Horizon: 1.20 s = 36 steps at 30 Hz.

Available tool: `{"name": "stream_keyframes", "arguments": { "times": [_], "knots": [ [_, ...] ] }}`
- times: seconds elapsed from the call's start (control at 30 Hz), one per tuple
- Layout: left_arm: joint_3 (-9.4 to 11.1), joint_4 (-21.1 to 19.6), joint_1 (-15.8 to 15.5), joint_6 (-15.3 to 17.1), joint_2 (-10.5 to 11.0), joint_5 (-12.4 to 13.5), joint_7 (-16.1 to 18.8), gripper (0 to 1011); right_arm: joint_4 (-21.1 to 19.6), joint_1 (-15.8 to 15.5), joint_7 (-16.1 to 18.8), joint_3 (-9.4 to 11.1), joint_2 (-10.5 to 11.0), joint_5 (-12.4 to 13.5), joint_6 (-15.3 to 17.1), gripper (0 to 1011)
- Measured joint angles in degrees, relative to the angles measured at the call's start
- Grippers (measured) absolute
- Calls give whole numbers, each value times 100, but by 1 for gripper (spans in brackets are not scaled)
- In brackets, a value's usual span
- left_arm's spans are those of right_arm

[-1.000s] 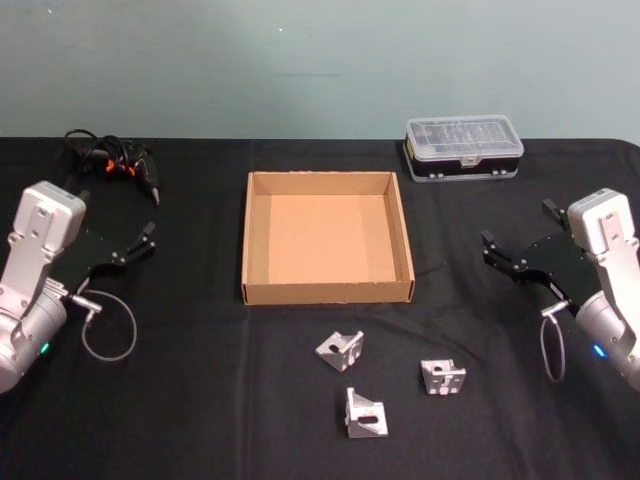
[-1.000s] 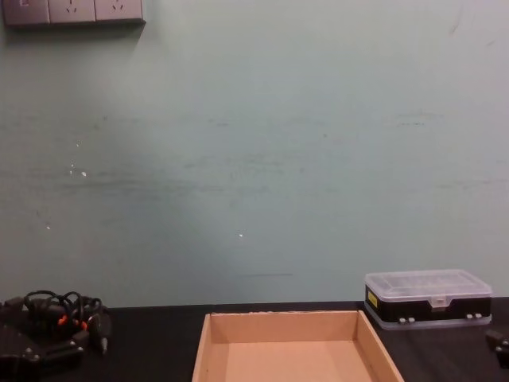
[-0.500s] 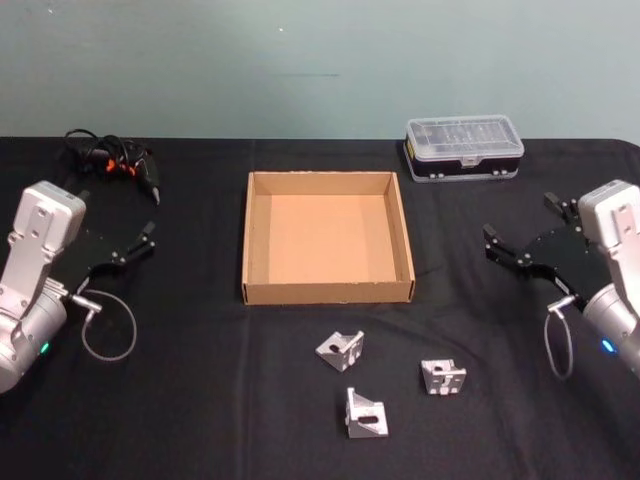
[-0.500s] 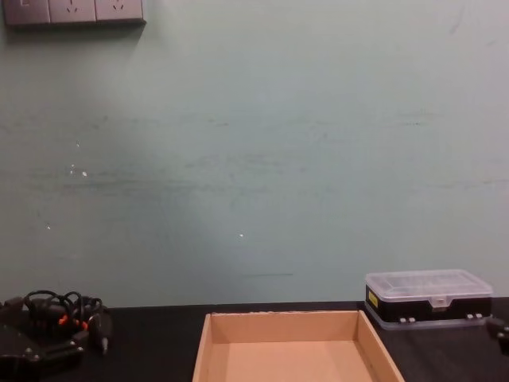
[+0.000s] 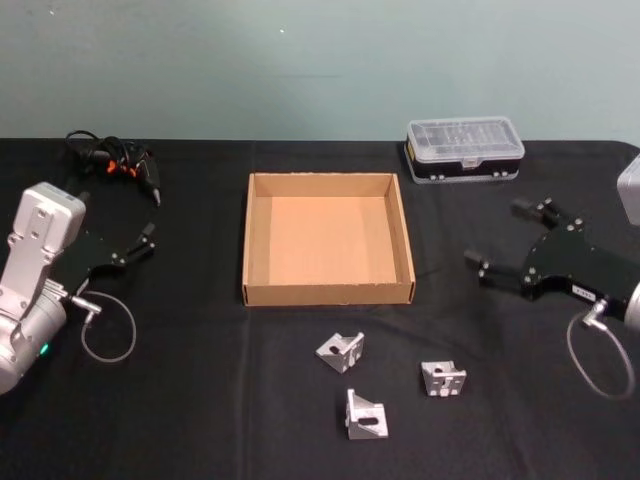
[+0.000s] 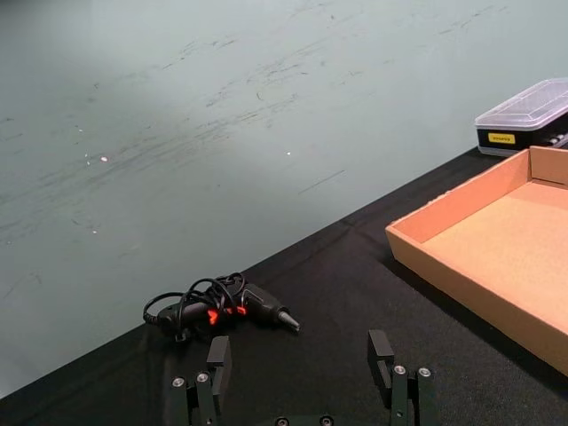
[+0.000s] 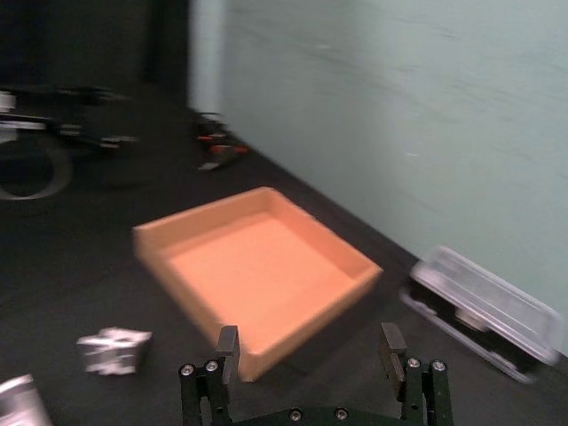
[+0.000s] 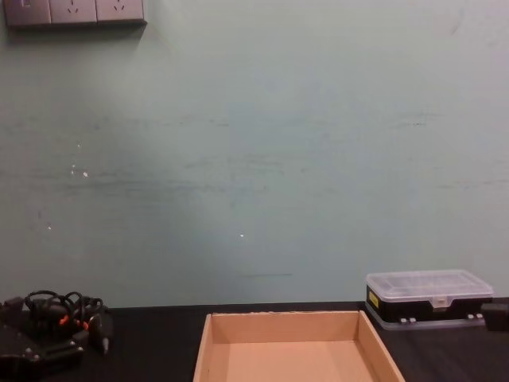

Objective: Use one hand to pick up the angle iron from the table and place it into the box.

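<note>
- Swung inward since a second ago, the right gripper (image 5: pixel 496 236) now sits closer to the box (image 5: pixel 327 293), at its 3 o'clock. Its fingers are spread and hold nothing, and its pale wrist housing has slid to the view's edge.
- Closest in, the nearest angle iron (image 5: pixel 365 414) lies on the table (image 5: pixel 200 400), at the box's 6 o'clock.
- Just beyond it, the left angle iron (image 5: pixel 340 351) and the right angle iron (image 5: pixel 442 378) lie where they were, apart from each other.
- At 9 o'clock the left gripper (image 5: pixel 145 243) hangs released, unchanged.
- Inside the box a bare tan floor shows; all three irons lie outside it.
- Farthest back, the plastic case (image 5: pixel 464 149) stands at 1 o'clock with its clear lid down, contents unreadable. A corded tool (image 5: pixel 115 165) lies at 10 o'clock.
</note>
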Motion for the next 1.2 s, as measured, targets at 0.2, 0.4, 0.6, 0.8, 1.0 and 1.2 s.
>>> {"name": "stream_keyframes", "arguments": {
  "times": [0.2,0.4,0.6,0.8,1.0,1.2],
  "knots": [
    [0,0,0,0,0,0,0,1011,-453,98,996,72,502,329,403,1000],
    [0,0,0,0,0,0,0,1011,-697,444,2065,-142,958,464,876,1000],
    [0,0,0,0,0,0,0,1011,-701,869,2757,-580,1225,355,1287,1000],
    [0,0,0,0,0,0,0,1011,-522,1147,3043,-933,1248,118,1501,1000],
    [0,0,0,0,0,0,0,1011,-198,1402,3183,-1288,1132,-167,1611,1000],
    [0,0,0,0,0,0,0,1011,129,1616,3255,-1558,936,-324,1621,1000]
  ]
}}
